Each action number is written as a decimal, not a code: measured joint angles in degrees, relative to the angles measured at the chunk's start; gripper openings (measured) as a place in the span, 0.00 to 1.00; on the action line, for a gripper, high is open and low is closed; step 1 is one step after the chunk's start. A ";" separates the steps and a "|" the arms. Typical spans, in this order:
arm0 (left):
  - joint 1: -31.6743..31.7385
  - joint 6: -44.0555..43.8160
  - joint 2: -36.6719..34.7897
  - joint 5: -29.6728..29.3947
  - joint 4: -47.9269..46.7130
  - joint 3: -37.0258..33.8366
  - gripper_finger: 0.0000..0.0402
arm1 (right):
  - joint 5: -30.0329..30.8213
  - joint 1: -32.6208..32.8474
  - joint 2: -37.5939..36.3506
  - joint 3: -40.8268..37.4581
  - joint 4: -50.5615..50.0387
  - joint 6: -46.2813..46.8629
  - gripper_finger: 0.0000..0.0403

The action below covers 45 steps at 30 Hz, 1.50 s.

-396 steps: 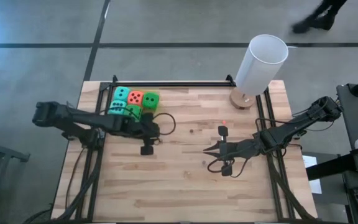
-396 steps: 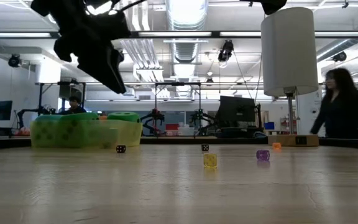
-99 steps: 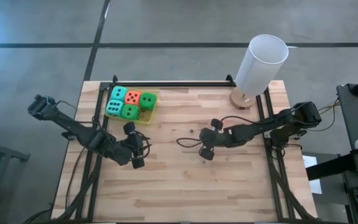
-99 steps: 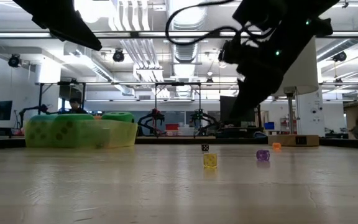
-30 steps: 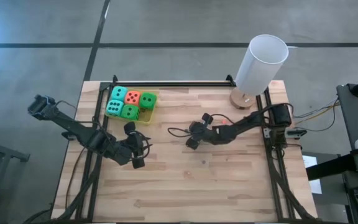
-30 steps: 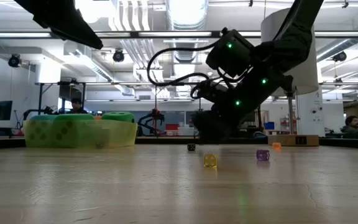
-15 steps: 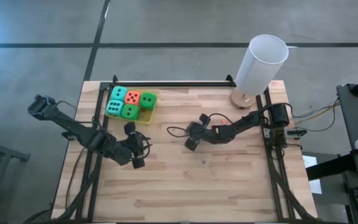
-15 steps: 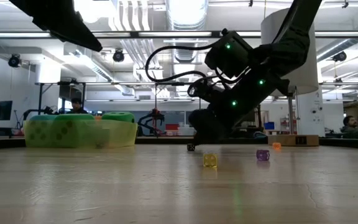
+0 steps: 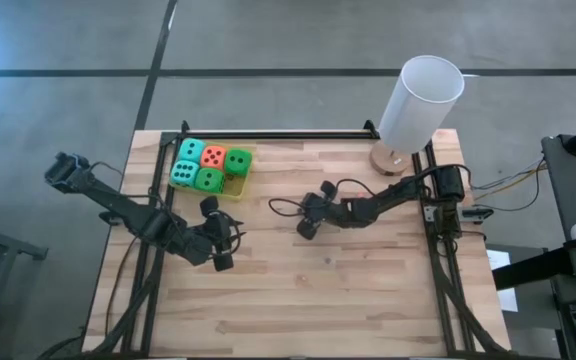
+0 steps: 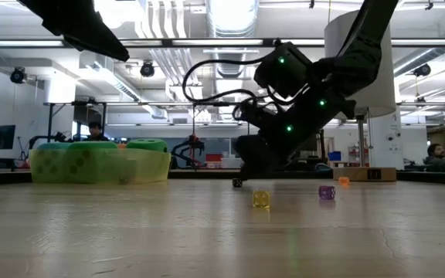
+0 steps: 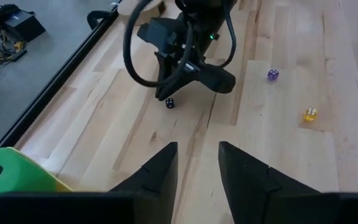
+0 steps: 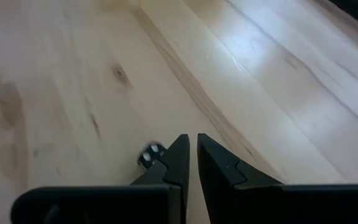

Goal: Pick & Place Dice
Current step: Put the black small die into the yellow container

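Observation:
Several big soft dice (image 9: 208,165), green, teal and orange-red, sit in a translucent yellow tray (image 9: 236,186) at the table's far left. My left gripper (image 9: 230,235) hangs open near the tray, with nothing between its fingers (image 11: 197,165). My right gripper (image 9: 303,230) is down at the table's middle, its fingers shut to a narrow slit (image 12: 193,152). A small black die (image 12: 149,155) lies on the wood right beside one fingertip. It also shows under the gripper (image 10: 242,176) as a black die (image 10: 237,183) in the low view. My right gripper's fingers slant down from the table's right side, their tips at the table top. The small black die (image 11: 168,102) lies on the wood at the outer side of one finger (image 12: 174,158). I cannot tell whether that finger touches it.
A small yellow die (image 10: 261,199), a purple one (image 10: 327,192) and an orange one (image 10: 344,181) lie on the table's right half. A tall white cylinder (image 9: 420,100) on a wooden foot stands at the far right corner. Black rails run along the table's edges.
My right gripper has turned and come down low beside the small black die. The die has shifted a little to the left.

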 joint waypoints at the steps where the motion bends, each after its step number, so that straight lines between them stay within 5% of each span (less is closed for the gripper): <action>1: 0.00 0.00 0.00 0.00 0.00 0.00 0.30 | 0.14 0.00 0.00 0.00 -0.89 0.21 0.07; 28: 0.00 -0.17 0.00 0.00 0.04 0.00 0.31 | -2.87 0.18 1.67 1.26 -1.16 5.53 0.07; 45: 0.00 -0.03 0.00 0.01 0.48 0.00 0.31 | -7.33 3.96 7.09 13.60 -7.99 0.92 0.07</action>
